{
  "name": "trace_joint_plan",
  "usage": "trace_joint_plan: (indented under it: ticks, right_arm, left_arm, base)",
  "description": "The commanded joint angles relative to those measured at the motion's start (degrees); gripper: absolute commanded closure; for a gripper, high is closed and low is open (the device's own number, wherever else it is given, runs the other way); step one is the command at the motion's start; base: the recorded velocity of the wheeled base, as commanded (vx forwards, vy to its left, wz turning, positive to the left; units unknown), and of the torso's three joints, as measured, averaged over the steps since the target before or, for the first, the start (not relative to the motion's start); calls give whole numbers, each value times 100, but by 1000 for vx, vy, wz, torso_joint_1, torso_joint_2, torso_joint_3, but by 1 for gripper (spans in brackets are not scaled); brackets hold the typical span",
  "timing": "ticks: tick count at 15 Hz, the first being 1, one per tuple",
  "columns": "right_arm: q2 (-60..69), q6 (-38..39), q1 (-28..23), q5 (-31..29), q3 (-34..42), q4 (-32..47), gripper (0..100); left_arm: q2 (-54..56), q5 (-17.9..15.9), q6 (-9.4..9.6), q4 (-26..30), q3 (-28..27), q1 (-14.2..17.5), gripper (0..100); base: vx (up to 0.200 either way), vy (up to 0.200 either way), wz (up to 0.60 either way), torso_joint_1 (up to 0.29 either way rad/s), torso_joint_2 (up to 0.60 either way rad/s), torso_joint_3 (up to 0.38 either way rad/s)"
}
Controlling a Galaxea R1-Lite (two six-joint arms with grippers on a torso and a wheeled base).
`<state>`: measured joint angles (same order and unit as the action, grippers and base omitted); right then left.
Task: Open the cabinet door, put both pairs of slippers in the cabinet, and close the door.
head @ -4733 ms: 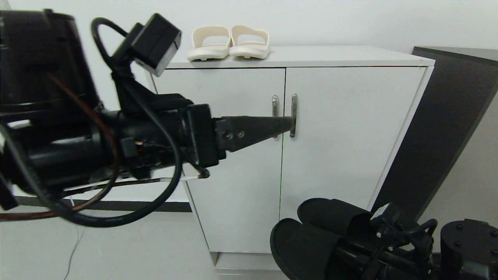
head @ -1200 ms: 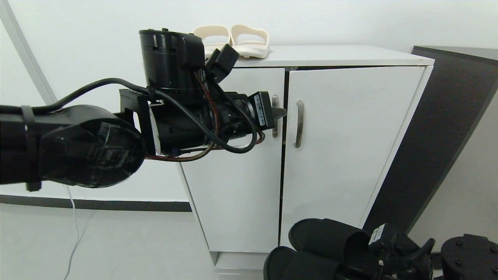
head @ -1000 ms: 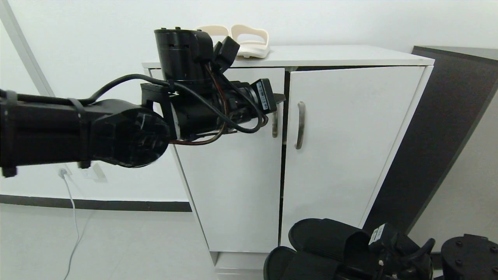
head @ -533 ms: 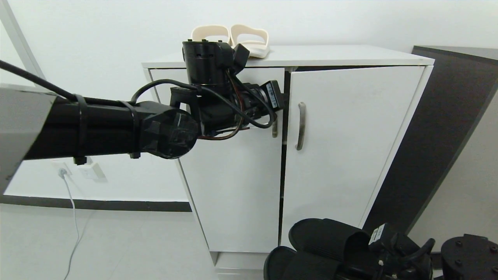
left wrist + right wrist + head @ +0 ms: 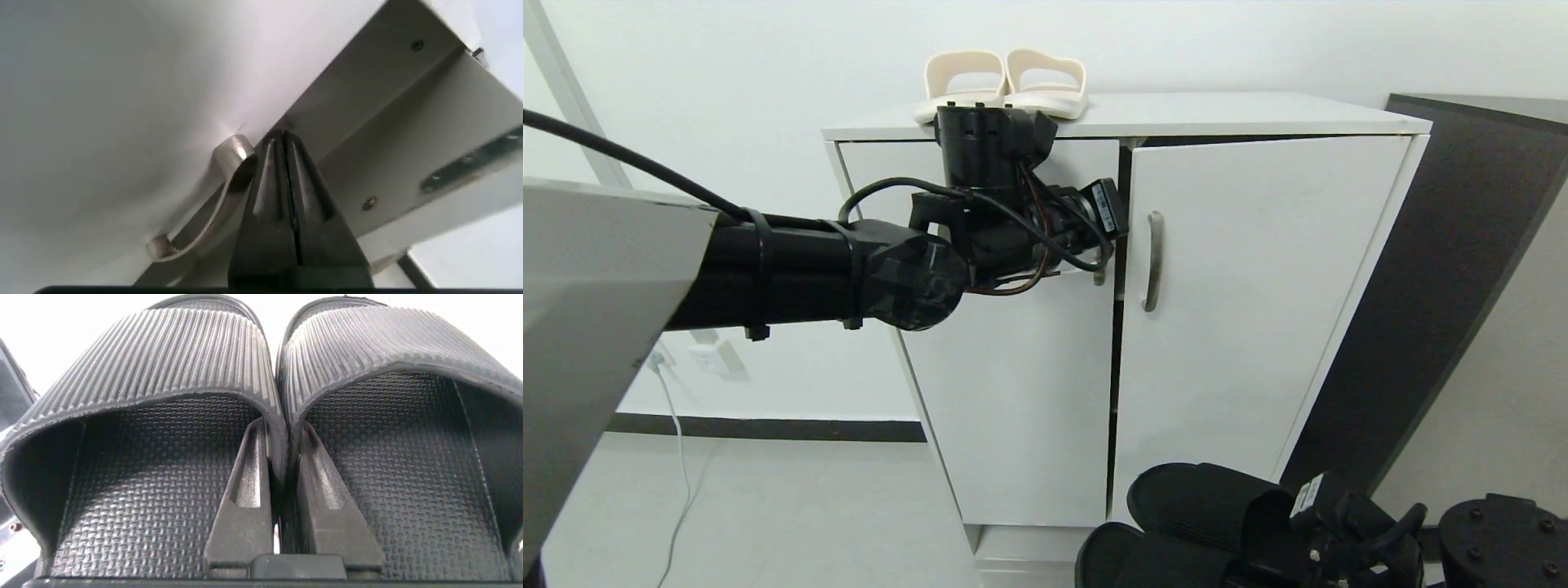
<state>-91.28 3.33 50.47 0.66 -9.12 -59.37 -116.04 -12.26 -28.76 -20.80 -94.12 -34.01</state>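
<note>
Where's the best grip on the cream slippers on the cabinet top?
Pinch the two touching inner walls of the cream slippers together, coming from the front just above the cabinet top. They sit side by side, strap openings facing the robot, so one finger probably fits in each. The right gripper holds the black slippers that way.

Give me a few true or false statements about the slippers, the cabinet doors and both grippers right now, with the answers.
1. The cream slippers sit on top of the cabinet. True.
2. The black slippers lie on the floor. False: the right gripper holds them, shut on their adjoining sides.
3. The right door stands slightly ajar. True.
4. The left gripper is wide open. False: it is shut, its tip beside a door handle.
</note>
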Motion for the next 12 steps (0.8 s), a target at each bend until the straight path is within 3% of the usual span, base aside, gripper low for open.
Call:
trace_joint_plan:
  ticks: [1, 3, 6, 7, 9, 11, 12]
  right_arm:
    - [-47, 1, 16, 4, -2, -5, 100]
    - [-127, 1, 24, 4, 7, -5, 100]
    - [-109, -8, 95, -4, 7, -5, 100]
    - [-100, -8, 112, -13, 7, -5, 100]
    - [-100, -8, 130, -13, 7, -5, 100]
    - [-100, -8, 130, -22, 15, -5, 100]
    - [-100, -8, 130, -22, 15, -13, 100]
  left_arm:
    - [-15, 40, -25, -21, 26, -27, 100]
    - [64, 444, 2, -91, 237, -273, 100]
    - [381, 453, 19, -478, 834, -1037, 100]
    - [460, 453, 19, -619, 957, -1134, 100]
    - [486, 462, 11, -689, 975, -1143, 100]
    - [600, 550, 11, -812, 1080, -853, 100]
    - [846, 761, 2, -768, 1291, -730, 100]
  base:
    - [-200, 0, 0, 7, -2, 7]
    - [-200, 0, 0, 0, 7, 5]
    - [-200, 0, 0, 1, 1, 9]
    - [-200, 0, 0, 2, 2, 2]
    - [-100, 0, 0, 4, 1, 1]
    - [0, 0, 0, 0, 0, 0]
    - [0, 0, 0, 0, 0, 0]
